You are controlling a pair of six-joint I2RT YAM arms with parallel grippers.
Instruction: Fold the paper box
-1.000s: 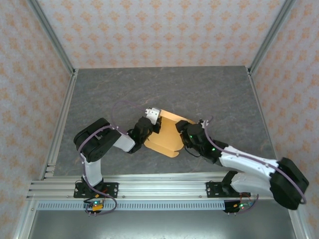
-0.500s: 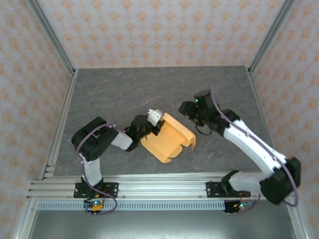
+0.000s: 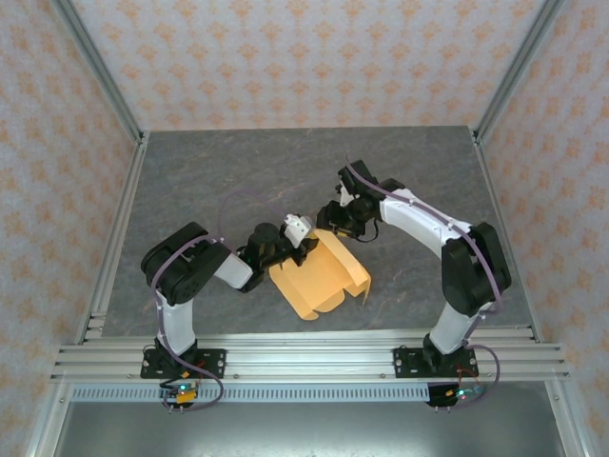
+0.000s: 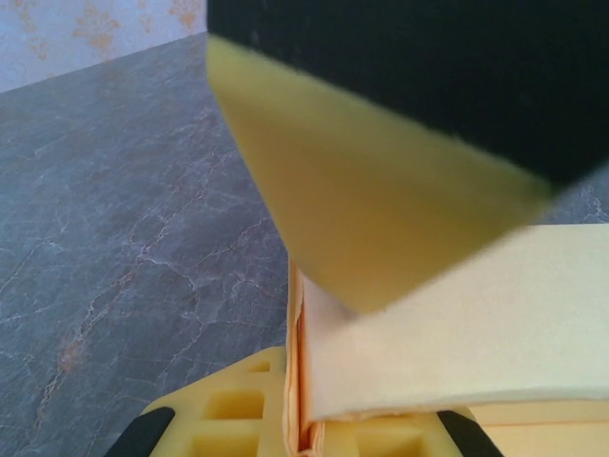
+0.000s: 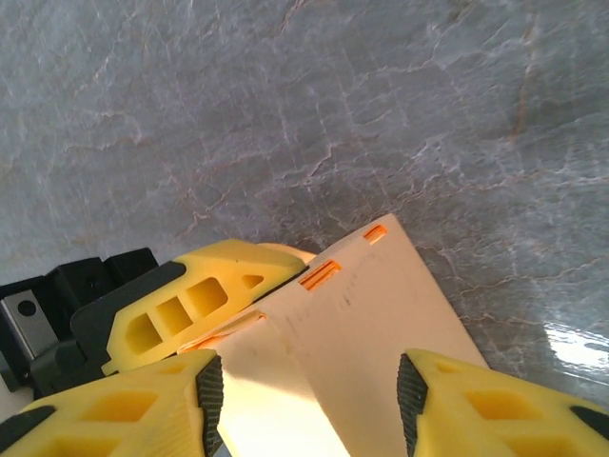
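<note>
Top, left wrist and right wrist views. One box [image 3: 319, 278], a light orange-tan card sheet partly folded, lies on the grey bench [image 3: 219, 171] just toward 6 o'clock of centre in the top view, with its 3 o'clock edge turned up. Two arms work on it, each with one tool. The left tool [image 3: 297, 240] sits at the box's 10 o'clock edge, jaws closed tight on the card. In the left wrist view a thin edge of the box [image 4: 457, 324] stands pinched in the slit between the two yellow fingers [image 4: 228, 419]. The right tool [image 3: 335, 219] reaches in at the box's 12 o'clock edge, close beside the left tool. In the right wrist view its jaws stand about half apart, astride a flat panel of the box [image 5: 371, 305], and grip nothing. Whether the pads touch the card cannot be told. One yellow finger of the left tool lies at 9 o'clock of that panel. Open bench runs from 9 through 12 to 3 o'clock of the box, out to the patterned walls [image 3: 285, 57]. Toward 6 o'clock the room is short, bounded by the metal rail [image 3: 285, 362]. The right arm [image 3: 471, 267] bows out toward 3 o'clock, and the left arm [image 3: 186, 271] is folded at 8 o'clock.
</note>
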